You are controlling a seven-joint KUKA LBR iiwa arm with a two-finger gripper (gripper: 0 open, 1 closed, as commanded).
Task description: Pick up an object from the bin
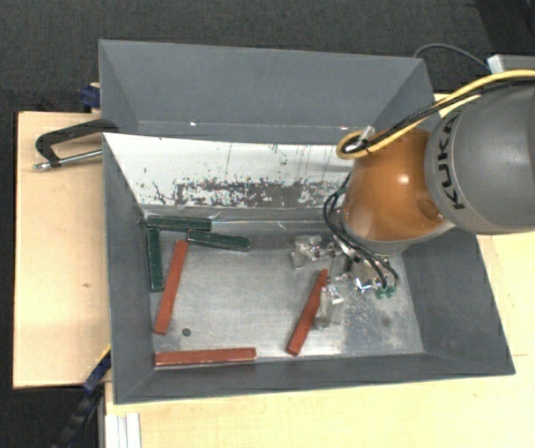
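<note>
Claw [330, 299] is down at the floor of the grey metal bin [122, 278], right of centre. It sits against the upper end of the slanted red-brown stick [302, 323]. That stick is a flat, narrow, straight-edged bar with a matte face. It lies on the floor and runs from beside the claw down-left toward the front wall. Can't tell whether the claw is released or clenched, or whether the stick is actually in it: the tip is a clutter of shiny metal bits and thin wires.

The orange cover [388, 199] above the claw is smooth, rounded and glossy. The grey arm link [500, 166] enters from the right, and a yellow cable [472, 90] loops over it.

Rest of the bin:
- The left red-brown stick [169, 287] has the same flat bar shape. It lies steeply diagonal near the left wall.
- The front red-brown stick [204, 356] lies flat along the front wall.
- Three dark green sticks [178, 222] cluster in the back-left corner. One lies along the back wall, one runs down the left side, and one short one is angled just right of them.
- A small dark dot [186, 333] sits on the floor between the left and front sticks.

The bin floor is dull brushed metal with fine speckling near the claw. The lower back wall is shiny, scratched and flecked with dark marks.
</note>
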